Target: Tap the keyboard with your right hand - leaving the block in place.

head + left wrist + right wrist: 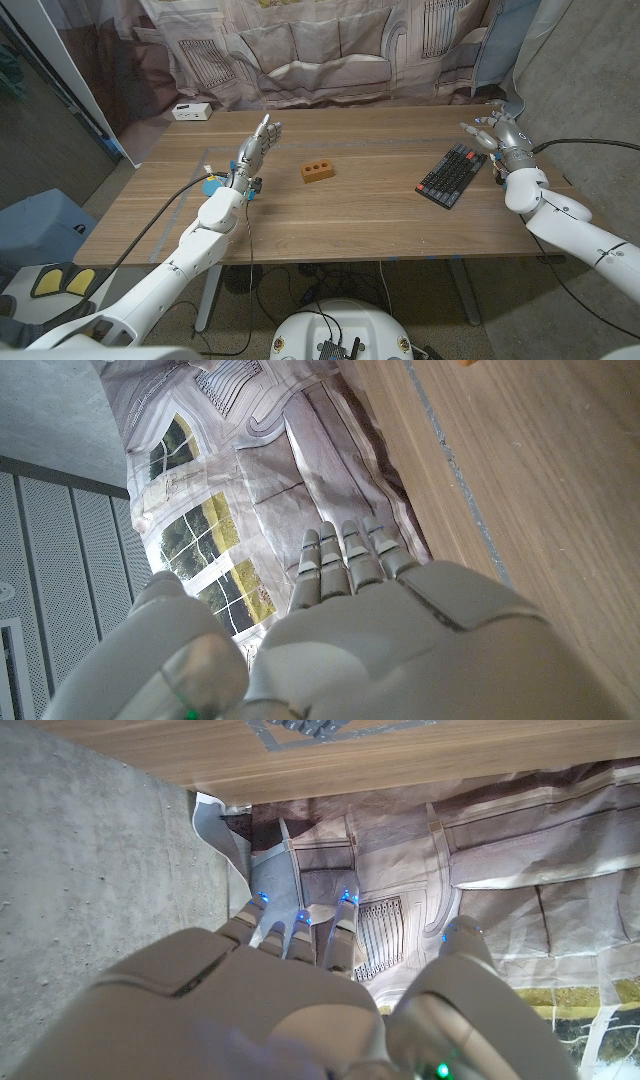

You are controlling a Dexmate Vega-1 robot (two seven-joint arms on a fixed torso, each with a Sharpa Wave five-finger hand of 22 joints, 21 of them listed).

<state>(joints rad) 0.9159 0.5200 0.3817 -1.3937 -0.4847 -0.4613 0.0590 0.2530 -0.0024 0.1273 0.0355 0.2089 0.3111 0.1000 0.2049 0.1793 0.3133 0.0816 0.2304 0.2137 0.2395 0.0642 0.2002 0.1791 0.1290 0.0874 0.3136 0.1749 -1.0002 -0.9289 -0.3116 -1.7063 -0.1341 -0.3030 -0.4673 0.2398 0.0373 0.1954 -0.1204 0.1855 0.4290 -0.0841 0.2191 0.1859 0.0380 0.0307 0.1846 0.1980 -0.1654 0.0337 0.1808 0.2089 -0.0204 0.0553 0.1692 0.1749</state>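
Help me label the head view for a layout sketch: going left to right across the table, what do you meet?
White box → left robot hand → orange block → keyboard → right robot hand.

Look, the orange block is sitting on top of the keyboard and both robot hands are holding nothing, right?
Not quite. In the head view the orange block sits on the bare wooden table, apart from the keyboard. The rest is right: the left robot hand and the right robot hand hold nothing.

Left hand raised, fingers straight and together, right hand raised, fingers seemingly apart, both empty
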